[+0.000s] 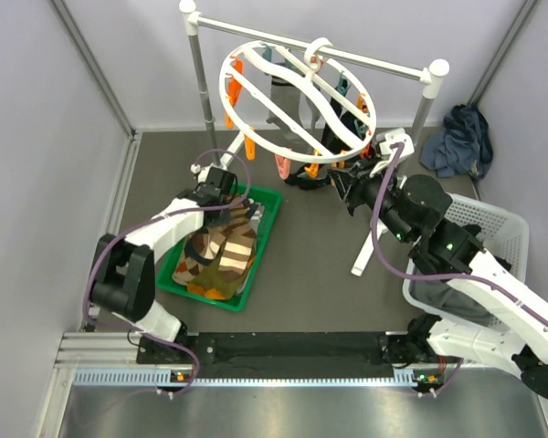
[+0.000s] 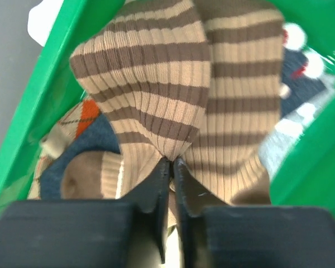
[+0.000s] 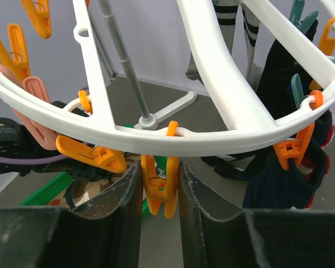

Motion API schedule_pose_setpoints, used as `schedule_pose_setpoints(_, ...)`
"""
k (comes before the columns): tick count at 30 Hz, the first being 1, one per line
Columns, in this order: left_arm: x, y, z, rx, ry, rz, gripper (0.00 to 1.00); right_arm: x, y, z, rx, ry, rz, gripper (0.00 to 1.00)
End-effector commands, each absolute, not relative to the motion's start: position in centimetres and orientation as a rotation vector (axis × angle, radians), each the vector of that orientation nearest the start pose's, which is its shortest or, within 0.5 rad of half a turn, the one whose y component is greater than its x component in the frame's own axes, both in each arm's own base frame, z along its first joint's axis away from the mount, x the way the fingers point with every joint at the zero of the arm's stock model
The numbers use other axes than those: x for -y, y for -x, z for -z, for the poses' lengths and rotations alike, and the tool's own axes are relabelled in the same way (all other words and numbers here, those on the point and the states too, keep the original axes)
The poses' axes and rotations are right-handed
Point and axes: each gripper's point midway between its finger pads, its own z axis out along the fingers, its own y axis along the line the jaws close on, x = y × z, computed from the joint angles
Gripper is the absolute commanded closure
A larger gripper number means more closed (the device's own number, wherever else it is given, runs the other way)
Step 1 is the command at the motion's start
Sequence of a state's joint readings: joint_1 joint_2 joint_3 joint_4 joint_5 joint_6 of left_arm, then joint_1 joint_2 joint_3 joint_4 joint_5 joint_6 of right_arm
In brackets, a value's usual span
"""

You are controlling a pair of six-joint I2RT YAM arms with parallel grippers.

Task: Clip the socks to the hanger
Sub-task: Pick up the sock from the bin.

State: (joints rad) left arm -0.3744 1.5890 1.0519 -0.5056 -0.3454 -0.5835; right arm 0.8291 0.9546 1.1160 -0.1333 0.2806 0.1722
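your left gripper (image 2: pixel 171 165) is closed almost fully, with only a thin slit between the black fingers (image 2: pixel 151 190). it pinches a fold of the brown-and-tan striped ribbed sock (image 2: pixel 173 84). the sock bunches at the pinch and fans out away from the fingers. its ribs run lengthwise away from the wrist camera, and its stripes lie across them. in the top view that gripper (image 1: pixel 236 208) sits over the far end of the green plastic tray (image 1: pixel 201 297). there the sock pile (image 1: pixel 224 254) lies with its long axis along the tray, from far-right to near-left. an argyle sock with an orange diamond (image 2: pixel 88 111) lies under the striped one.

your right gripper (image 3: pixel 159 167) is narrowed onto one orange plastic clip (image 3: pixel 159 192) hanging from the rim of the white round plastic ring hanger (image 3: pixel 223 137). a finger presses each side of the clip's lower end. the clip hangs straight down between them.

the hanger (image 1: pixel 297 96) hangs by its hook (image 1: pixel 318 50) from the white metal rail stand (image 1: pixel 374 62). it is tilted, with its near rim lower, and the right gripper (image 1: pixel 345 179) is at that rim. a dark navy sock (image 3: pixel 279 187) already hangs from a neighbouring clip. a grey sock with black bands (image 3: pixel 234 22) hangs farther back.
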Motion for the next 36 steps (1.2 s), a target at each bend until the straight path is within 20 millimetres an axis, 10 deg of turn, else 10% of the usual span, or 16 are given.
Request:
schedule_pose_setpoints(1,10.2,-33.0,-10.2,-2.486,0.358,0.036,0.97,-22.8,-25.5,-37.5,-1.588,0.332,-0.57,1.0)
schedule_pose_setpoints(14,14.3,-20.7,-9.0,-2.719,0.245,0.301,0.96,-22.3,-25.0,-37.5,-1.588,0.323,-0.584,1.0)
schedule_pose_setpoints(19,14.4,-17.9,-8.7,-2.771,0.233,0.293,0.71,-22.5,-25.1,-37.1,-1.593,0.329,-0.578,1.0)
schedule_pose_setpoints(26,13.7,-22.8,-14.3,-2.584,0.182,0.173,0.38,-22.6,-25.3,-36.8,-1.597,0.34,-0.567,1.0)
schedule_pose_setpoints(36,12.9,-31.0,-13.8,-2.57,0.121,-0.01,0.51,-22.1,-25.4,-36.8,-1.595,0.342,-0.538,1.0)
